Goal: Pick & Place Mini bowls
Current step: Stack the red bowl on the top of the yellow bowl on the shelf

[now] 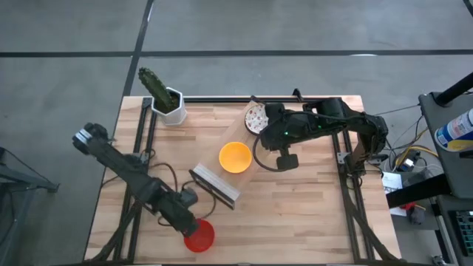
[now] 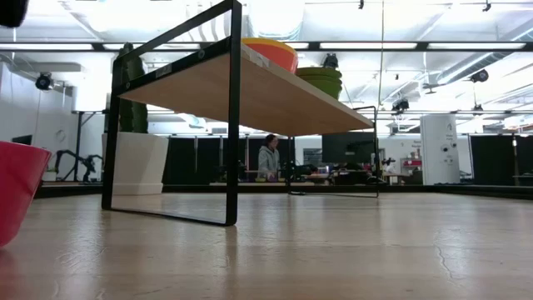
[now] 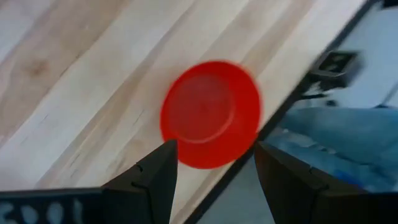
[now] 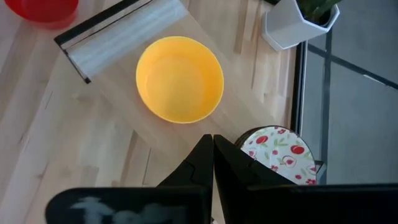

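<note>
A red bowl (image 1: 199, 235) sits at the near edge of the wooden desk (image 1: 310, 207), directly under the left end effector (image 1: 186, 219), whose fingers (image 3: 155, 177) hang spread apart and released, well above the bowl's rim. In the left wrist view the red bowl (image 3: 210, 114) lies upright ahead of the two dark fingers, close to the desk's edge, touching neither.

The yellow bowl (image 1: 235, 157) rests on top of a small wooden shelf (image 1: 216, 185) near the middle of the desk. The right end effector (image 1: 260, 137) hovers between this yellow bowl (image 4: 180, 79) and a white bowl (image 1: 256, 117) with a red-and-green speckled inside, which stands near the desk's far edge. In the right wrist view the right end effector (image 4: 213, 155) has its fingers clenched together with nothing between them; the white bowl (image 4: 278, 154) is just beside the fingertips, the yellow bowl a little farther ahead.

A white pot (image 1: 171, 106) holding a green cactus (image 1: 154, 85) stands at the far left corner.

From desk height, the red bowl (image 2: 17, 192) shows at the left edge, the shelf (image 2: 241, 92) rising beyond it with yellow, orange and green rims on top.
</note>
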